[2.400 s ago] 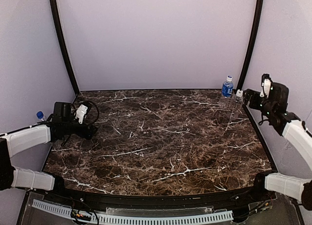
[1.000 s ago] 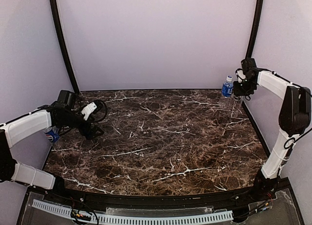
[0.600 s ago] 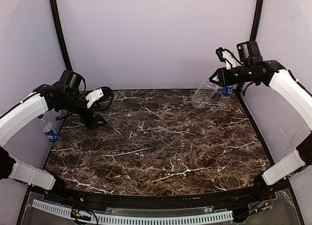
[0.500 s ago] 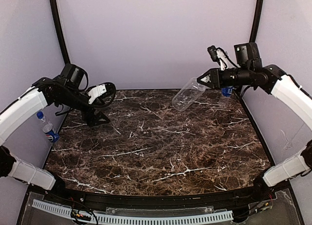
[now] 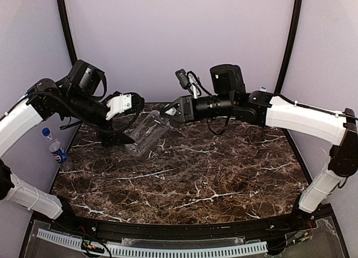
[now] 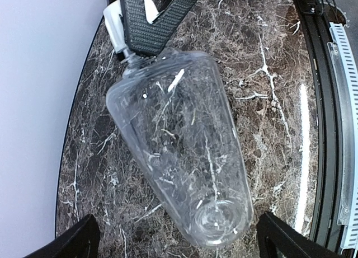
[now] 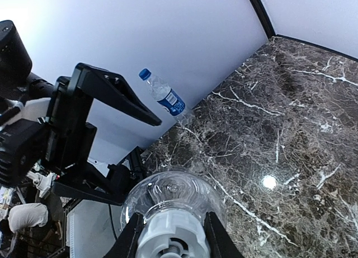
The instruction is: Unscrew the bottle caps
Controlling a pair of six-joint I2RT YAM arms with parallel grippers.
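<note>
My right gripper [image 5: 168, 111] is shut on the white cap [image 7: 170, 238] of a plain clear bottle [image 5: 146, 133] and holds it tilted in the air over the table's back left, base pointing down-left. In the right wrist view the cap sits tight between both fingers [image 7: 132, 239]. My left gripper [image 5: 133, 123] is open, its fingertips [image 6: 78, 244] standing wide on either side of the bottle's base [image 6: 219, 224] without touching it. A labelled bottle [image 5: 55, 149] with a dark blue cap [image 5: 46, 131] stands by the left wall, also showing as the labelled bottle [image 7: 166, 99] in the right wrist view.
The dark marble table [image 5: 190, 174] is walled at the back and both sides. A white cap [image 5: 263, 89] of another bottle peeks out behind my right arm at the back right corner. A black rail [image 6: 321, 101] runs along the table's near edge.
My right arm has carried the clear bottle by its cap from the back right corner across to the left. My left arm has risen and come in round the bottle's base, staying open.
</note>
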